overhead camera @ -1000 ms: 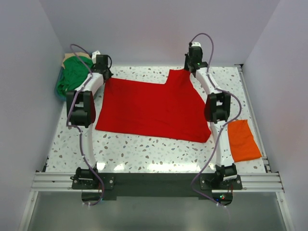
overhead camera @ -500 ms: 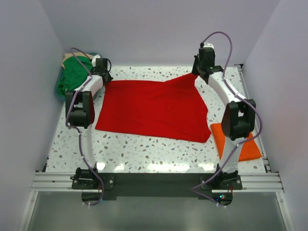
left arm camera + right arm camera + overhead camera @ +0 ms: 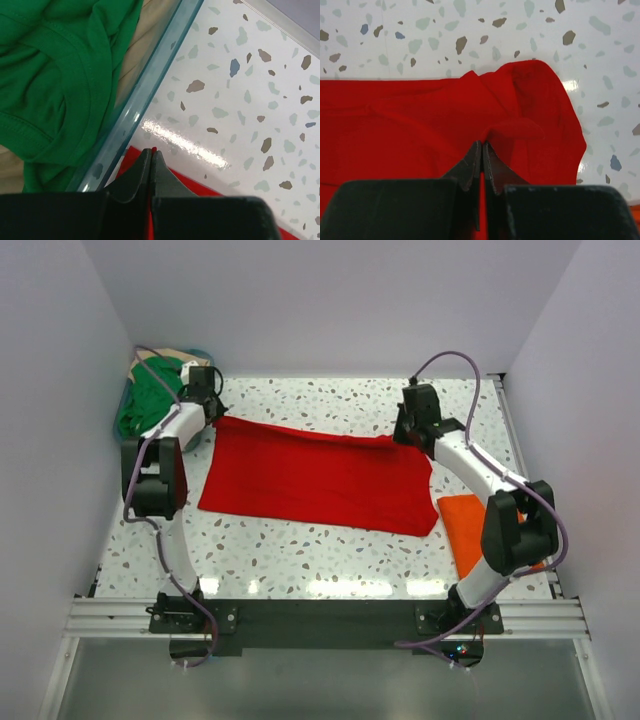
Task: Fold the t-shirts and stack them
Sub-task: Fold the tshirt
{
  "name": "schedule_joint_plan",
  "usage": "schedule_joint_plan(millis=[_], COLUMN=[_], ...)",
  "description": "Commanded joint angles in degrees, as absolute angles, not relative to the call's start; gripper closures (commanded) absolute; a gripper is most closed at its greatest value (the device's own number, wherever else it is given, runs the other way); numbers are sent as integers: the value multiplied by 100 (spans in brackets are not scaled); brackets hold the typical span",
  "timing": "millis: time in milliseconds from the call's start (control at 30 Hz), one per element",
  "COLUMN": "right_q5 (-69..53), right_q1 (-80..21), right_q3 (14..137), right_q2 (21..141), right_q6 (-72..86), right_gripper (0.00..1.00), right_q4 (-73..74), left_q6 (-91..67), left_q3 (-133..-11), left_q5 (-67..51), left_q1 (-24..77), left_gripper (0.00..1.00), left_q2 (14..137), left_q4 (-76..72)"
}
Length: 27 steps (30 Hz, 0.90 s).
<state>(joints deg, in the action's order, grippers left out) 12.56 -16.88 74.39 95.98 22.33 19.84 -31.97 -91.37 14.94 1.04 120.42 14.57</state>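
**Top view.** The red shirt (image 3: pixel 315 475) lies spread across the middle of the table (image 3: pixel 300 550) as a wide, shallow band. The left gripper (image 3: pixel 213 412) sits at the cloth's far-left corner and the right gripper (image 3: pixel 402 436) at its far-right corner. The orange shirt (image 3: pixel 460 525) lies just right of the red shirt and is partly hidden by the right arm. At the table's far-left corner, the green shirt (image 3: pixel 148 400) fills the basket (image 3: pixel 124 405), with a tan shirt (image 3: pixel 140 362) showing behind it.

**Left wrist view.** The left gripper (image 3: pixel 151 152) has its jaws pressed together, with a sliver of red shirt (image 3: pixel 132 162) pinched at the tips. This corner lies just beside the basket (image 3: pixel 150 85) wall. Inside the wall, the green shirt (image 3: pixel 60 80) rests on the tan shirt (image 3: pixel 145 40).

**Right wrist view.** The right gripper (image 3: pixel 482 147) is clamped on a raised fold of the red shirt (image 3: pixel 395 130) near its right edge. The cloth bunches around the pinch, and the table (image 3: pixel 445 35) lies beyond it.
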Motion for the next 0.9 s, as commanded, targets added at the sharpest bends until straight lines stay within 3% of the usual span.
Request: schedule_joint_plan(millis=[0, 867], right_q5=[1468, 1222], right_q1=[-1775, -2224], right_q3=[7155, 5142], right_q2=[8931, 7154], right_q6=[2549, 3146], right_gripper=[100, 100], right_q4=[1951, 2162], left_q6=[-3278, -3357], left_q3=[-8939, -7418], left_q5=[1468, 1380], left_q1=[0, 0], left_gripper=[100, 100], left_q2=[11497, 10301], left_q4=[1380, 1318])
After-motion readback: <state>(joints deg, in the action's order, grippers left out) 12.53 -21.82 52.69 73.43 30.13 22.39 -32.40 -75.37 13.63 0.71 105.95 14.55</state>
